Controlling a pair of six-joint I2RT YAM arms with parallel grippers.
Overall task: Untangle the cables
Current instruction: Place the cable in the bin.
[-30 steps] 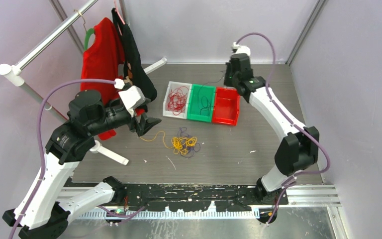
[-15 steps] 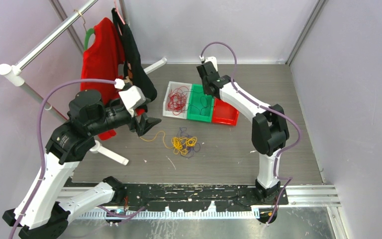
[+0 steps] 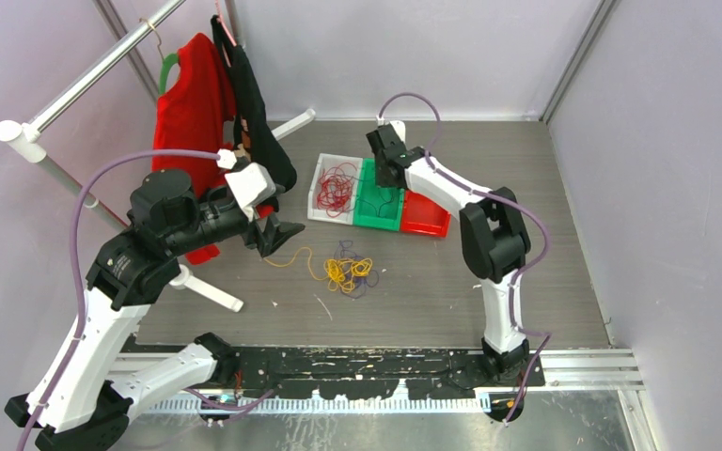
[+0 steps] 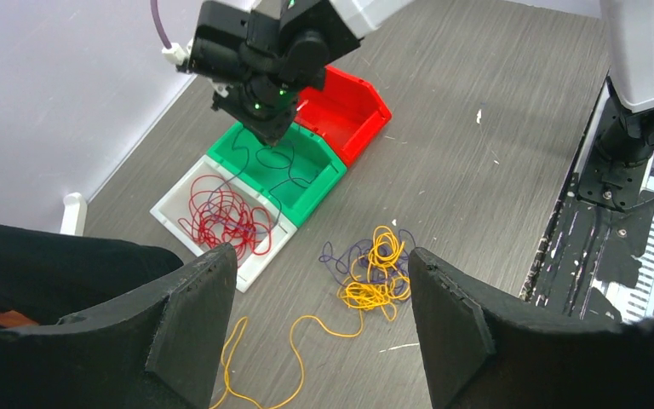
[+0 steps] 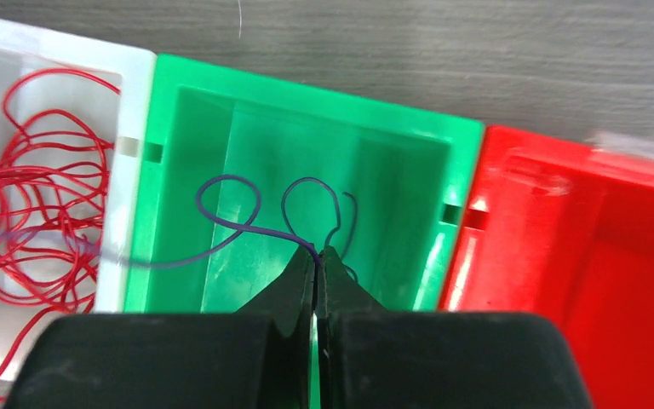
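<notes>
A tangle of yellow-orange and purple cables (image 3: pixel 350 271) lies on the table; it also shows in the left wrist view (image 4: pixel 373 274), with a loose yellow strand (image 4: pixel 294 345) trailing left. Red cables (image 3: pixel 336 185) fill the white bin (image 3: pixel 317 178). My right gripper (image 3: pixel 384 175) hangs over the green bin (image 3: pixel 398 204), shut on a purple cable (image 5: pixel 238 226) whose loops hang into the bin and reach toward the white bin (image 5: pixel 132 94). My left gripper (image 3: pixel 280 241) is open and empty, above and left of the tangle.
An empty red bin (image 3: pixel 428 205) stands right of the green one. A clothes rack (image 3: pixel 103 66) with a red and a black garment (image 3: pixel 202 103) stands at the back left, close behind my left arm.
My right arm has swung left from the back right, past the red bin, to over the green bin. My left arm and the tangle have not moved.
</notes>
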